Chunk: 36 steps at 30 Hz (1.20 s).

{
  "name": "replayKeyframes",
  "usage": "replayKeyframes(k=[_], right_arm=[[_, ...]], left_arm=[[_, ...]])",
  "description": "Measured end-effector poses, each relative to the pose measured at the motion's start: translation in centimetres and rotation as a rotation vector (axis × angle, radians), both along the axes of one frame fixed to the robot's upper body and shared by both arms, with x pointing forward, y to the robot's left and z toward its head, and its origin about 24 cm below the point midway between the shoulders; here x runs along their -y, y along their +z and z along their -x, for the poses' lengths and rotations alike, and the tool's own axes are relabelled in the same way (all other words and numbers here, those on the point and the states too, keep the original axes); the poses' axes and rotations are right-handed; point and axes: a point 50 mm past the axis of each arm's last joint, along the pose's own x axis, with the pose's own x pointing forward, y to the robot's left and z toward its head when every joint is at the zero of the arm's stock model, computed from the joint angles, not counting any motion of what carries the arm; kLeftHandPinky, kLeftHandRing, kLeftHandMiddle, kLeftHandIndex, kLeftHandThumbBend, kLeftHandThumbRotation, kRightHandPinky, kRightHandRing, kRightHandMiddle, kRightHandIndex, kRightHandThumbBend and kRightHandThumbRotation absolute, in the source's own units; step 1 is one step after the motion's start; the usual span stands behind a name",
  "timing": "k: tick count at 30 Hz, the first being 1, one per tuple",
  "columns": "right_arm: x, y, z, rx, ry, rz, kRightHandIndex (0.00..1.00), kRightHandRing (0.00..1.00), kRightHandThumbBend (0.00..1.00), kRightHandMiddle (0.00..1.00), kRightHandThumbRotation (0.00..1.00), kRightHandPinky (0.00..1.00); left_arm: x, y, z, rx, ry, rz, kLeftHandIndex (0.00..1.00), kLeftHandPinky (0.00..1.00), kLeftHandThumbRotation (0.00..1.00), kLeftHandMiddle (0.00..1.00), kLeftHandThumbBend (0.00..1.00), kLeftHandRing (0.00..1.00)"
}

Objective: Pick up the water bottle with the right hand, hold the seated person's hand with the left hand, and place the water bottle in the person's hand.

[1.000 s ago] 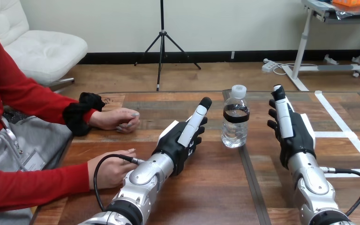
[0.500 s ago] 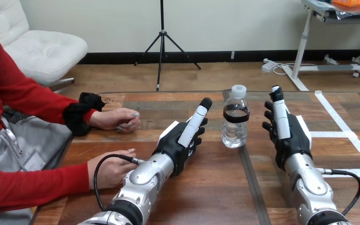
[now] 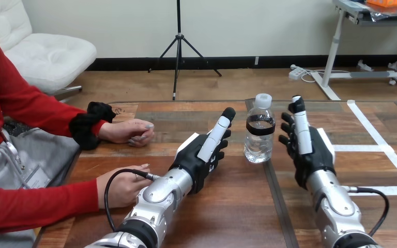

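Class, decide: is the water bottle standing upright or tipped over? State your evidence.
Upright. The water bottle stands on its base on the table, its white cap pointing straight up.

Left arm [image 3: 160, 194]: silver forearm, enters from near left, angled toward far right.
Left hand [image 3: 204, 152]: fingers straight, pointing far-right, nothing held.
Right arm [image 3: 333, 199]: silver forearm, enters from near right, leaning slightly left.
Right hand [image 3: 305, 147]: fingers straight, pointing far, nothing held.

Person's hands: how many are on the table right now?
2. The person's farther hand lies on the table, well left of the water bottle; the person's nearer hand rests beside the robot's left forearm.
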Motion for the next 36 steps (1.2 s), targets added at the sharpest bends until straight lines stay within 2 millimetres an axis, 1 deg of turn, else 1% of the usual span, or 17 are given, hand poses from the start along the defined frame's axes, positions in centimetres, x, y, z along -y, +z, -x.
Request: replayKeyframes(k=[11, 20, 26, 32, 36], right_arm=[[-0.9, -0.2, 0.0, -0.002, 0.007, -0.029, 0.99, 0.96, 0.92, 0.97, 1.0, 0.93], [-1.2, -0.2, 0.1, 0.001, -0.007, -0.031, 0.93, 0.9, 0.91, 0.92, 1.0, 0.88], [-1.5, -0.2, 0.1, 0.013, -0.033, -0.029, 0.9, 0.87, 0.9, 0.89, 1.0, 0.85], [-1.7, -0.1, 0.1, 0.028, -0.06, -0.03, 0.88, 0.84, 0.88, 0.86, 1.0, 0.82], [-1.8, 0.0, 0.1, 0.038, -0.072, -0.027, 0.87, 0.82, 0.89, 0.85, 1.0, 0.8]], left_arm=[[0.0, 0.1, 0.0, 0.001, -0.005, 0.0, 0.98, 1.0, 1.0, 1.0, 1.0, 1.0], [0.0, 0.1, 0.0, 0.001, -0.006, 0.001, 0.95, 1.0, 1.0, 0.98, 1.0, 1.0], [0.0, 0.1, 0.0, 0.0, -0.006, 0.001, 0.92, 0.98, 1.0, 0.94, 1.0, 0.97], [0.0, 0.0, 0.0, -0.004, -0.008, 0.002, 0.87, 0.94, 1.0, 0.89, 1.0, 0.93], [0.0, 0.0, 0.0, -0.008, -0.011, 0.005, 0.85, 0.91, 1.0, 0.87, 1.0, 0.9]])
